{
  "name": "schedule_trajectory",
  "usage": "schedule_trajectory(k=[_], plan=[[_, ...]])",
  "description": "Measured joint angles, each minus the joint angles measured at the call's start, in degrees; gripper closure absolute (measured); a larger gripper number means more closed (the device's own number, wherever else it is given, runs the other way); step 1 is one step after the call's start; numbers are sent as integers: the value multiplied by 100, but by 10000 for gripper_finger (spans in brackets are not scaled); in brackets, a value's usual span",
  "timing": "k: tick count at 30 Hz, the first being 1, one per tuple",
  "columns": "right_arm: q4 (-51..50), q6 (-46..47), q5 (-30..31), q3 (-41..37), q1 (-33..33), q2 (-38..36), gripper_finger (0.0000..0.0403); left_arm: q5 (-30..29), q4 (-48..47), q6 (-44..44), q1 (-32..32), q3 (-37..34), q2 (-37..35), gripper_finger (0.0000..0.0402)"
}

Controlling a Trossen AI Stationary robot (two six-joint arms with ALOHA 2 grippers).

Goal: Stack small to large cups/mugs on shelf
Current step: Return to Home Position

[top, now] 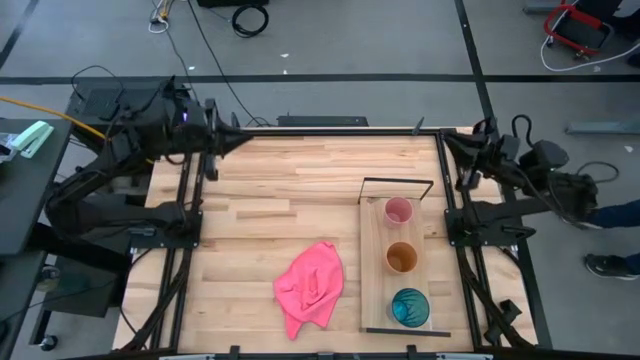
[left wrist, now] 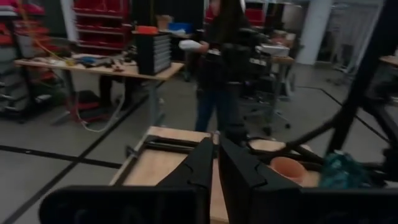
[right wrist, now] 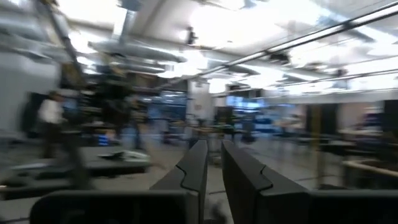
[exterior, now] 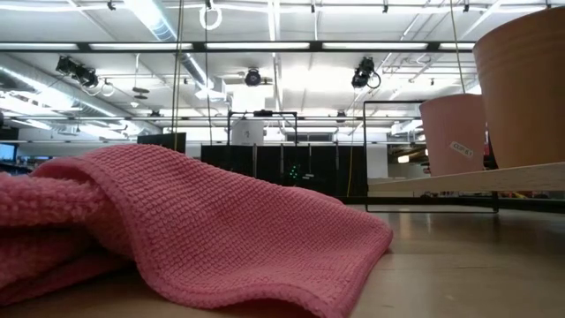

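Three cups stand apart in a row on the light-wood shelf (top: 375,290), bases on the board, openings up. The pink cup (top: 398,211) is at the far end by the black wire frame (top: 397,182), the orange-brown cup (top: 401,257) is in the middle, and the teal cup (top: 409,307) is nearest. The low view shows the pink cup (exterior: 455,132), the orange-brown cup (exterior: 525,79) and the board's edge (exterior: 468,181). My left gripper (top: 240,137) is shut and empty over the table's far left edge. My right gripper (top: 447,140) is slightly open and empty over the far right corner.
A crumpled pink cloth (top: 310,285) lies on the tabletop left of the shelf and fills the low view's foreground (exterior: 177,221). In the left wrist view a person (left wrist: 217,68) stands beyond the table's right side. Bare tabletop (top: 290,190) lies between the arms.
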Motion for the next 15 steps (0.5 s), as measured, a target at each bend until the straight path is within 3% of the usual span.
schedule_trajectory(k=[10,15], plan=[[385,139,135,0,-2332,413,347,1066,759,-387,1489,4,409,363],[385,433,137,0,-3221,833,347,1136,738,-661,1757,4,640,371]])
